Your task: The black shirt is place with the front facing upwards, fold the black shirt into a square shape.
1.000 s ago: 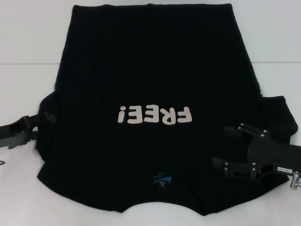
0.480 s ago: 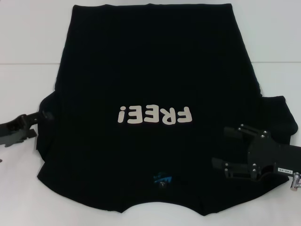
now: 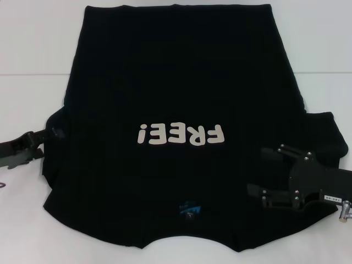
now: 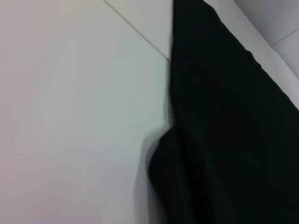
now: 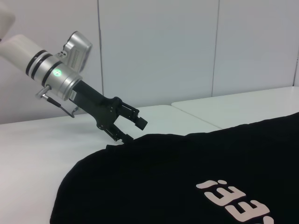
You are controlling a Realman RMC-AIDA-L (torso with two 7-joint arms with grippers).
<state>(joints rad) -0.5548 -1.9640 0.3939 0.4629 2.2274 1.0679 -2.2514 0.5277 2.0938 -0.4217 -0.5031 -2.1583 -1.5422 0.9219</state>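
Black cotton covers most of the white worktop point(image 3: 33, 49): the black shirt point(image 3: 181, 77) lies spread flat with its front up, collar toward the robot and hem at the far edge. The cream letters "FREE!" point(image 3: 182, 134) read upside down from the head view, and the small blue neck label point(image 3: 191, 208) sits just inside the collar at the near middle. Both short sleeves fan out to the sides, the one on the robot's left slightly bunched at its edge.

The left pincer point(image 3: 54, 132) reaches in low from the left side, its tip at the edge of the left sleeve. In the right wrist view the same left pincer point(image 5: 132, 131) shows its two black fingers spread apart, the lower one down at the sleeve's hem and the upper one above the cloth; nothing is clamped between them. The left wrist view shows only the shirt's edge point(image 4: 224, 116) lying on the pale worktop, with a rounded fold of sleeve near the camera.

The right pincer point(image 3: 263, 169) lies over the shirt's right shoulder area, beside the right sleeve, pointing inward toward the collar. Its two fingers stand well apart, one nearer the lettering and one nearer the robot, and the cloth between them is flat and ungripped.
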